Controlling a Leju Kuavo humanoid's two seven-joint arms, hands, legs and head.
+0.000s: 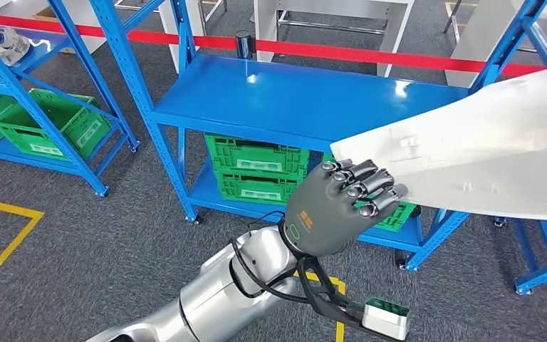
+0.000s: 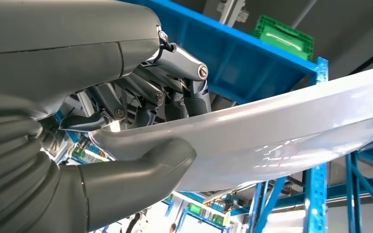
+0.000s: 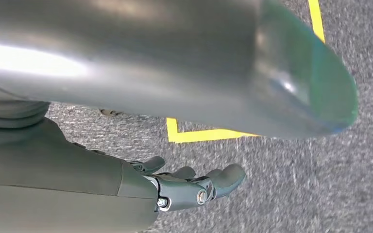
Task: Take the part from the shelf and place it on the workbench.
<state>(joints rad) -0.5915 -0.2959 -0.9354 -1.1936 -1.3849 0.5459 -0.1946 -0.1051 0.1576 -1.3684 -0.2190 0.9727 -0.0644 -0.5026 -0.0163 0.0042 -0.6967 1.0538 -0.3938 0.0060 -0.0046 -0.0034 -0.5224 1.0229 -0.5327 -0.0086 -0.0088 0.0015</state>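
Observation:
The part [image 1: 470,153] is a long, curved white panel. It hangs in the air at the right of the head view, in front of the blue shelf [image 1: 285,100]. My left hand [image 1: 336,206] grips the panel's near end, fingers curled over its upper edge. In the left wrist view the thumb [image 2: 160,160] presses under the part [image 2: 281,136] and the dark fingers [image 2: 175,92] clamp it from the other side. My right hand [image 3: 184,187] hangs above the grey carpet, its fingers loosely stretched and holding nothing.
Green crates [image 1: 256,167] sit on the shelf's lower level. A second blue rack [image 1: 43,107] with green crates stands at the left. A small dark cylinder [image 1: 243,41] stands at the shelf's back edge, before a red barrier tape [image 1: 370,53]. Yellow lines [image 1: 7,242] mark the carpet.

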